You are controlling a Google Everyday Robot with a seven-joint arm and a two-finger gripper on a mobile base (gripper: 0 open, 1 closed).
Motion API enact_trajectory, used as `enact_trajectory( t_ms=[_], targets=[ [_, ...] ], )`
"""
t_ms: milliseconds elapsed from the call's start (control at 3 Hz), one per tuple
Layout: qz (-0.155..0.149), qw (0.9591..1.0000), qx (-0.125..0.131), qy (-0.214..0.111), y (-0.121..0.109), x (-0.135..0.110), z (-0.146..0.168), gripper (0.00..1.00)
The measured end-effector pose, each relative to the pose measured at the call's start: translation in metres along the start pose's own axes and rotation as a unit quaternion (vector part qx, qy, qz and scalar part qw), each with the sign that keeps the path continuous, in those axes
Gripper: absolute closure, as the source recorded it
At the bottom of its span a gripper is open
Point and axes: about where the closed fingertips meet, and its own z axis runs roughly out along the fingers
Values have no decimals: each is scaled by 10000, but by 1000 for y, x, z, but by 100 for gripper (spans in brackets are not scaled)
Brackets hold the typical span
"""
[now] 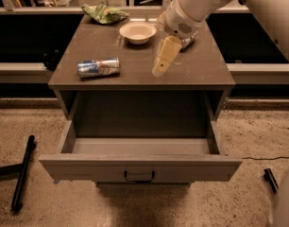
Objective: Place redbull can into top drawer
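The redbull can [98,67] lies on its side on the left part of the cabinet top [201,70], blue and silver. The top drawer [140,168] is pulled wide open below it, with nothing inside and its dark handle [139,176] at the front centre. My gripper [163,60] hangs over the middle of the cabinet top, pointing down and slightly left, to the right of the can and apart from it. It holds nothing that I can see.
A white bowl [138,32] stands at the back centre of the top, just left of my wrist. A green chip bag [105,13] lies at the back left. Dark stand legs [22,174] lie on the floor at left.
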Motion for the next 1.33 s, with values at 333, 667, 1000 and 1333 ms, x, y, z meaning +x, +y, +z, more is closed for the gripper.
enact_trajectory(
  t_ms=[333,667,1000,1333],
  targets=[
    [-243,9995,-220,13,-16,-23,34,0],
    [-428,9984,-370,-14,-21,-43,58,0],
    [-506,9978,-406,-130,-20,-59,85,0],
    [-483,9976,-384,-300,-19,-66,118,0]
  ],
)
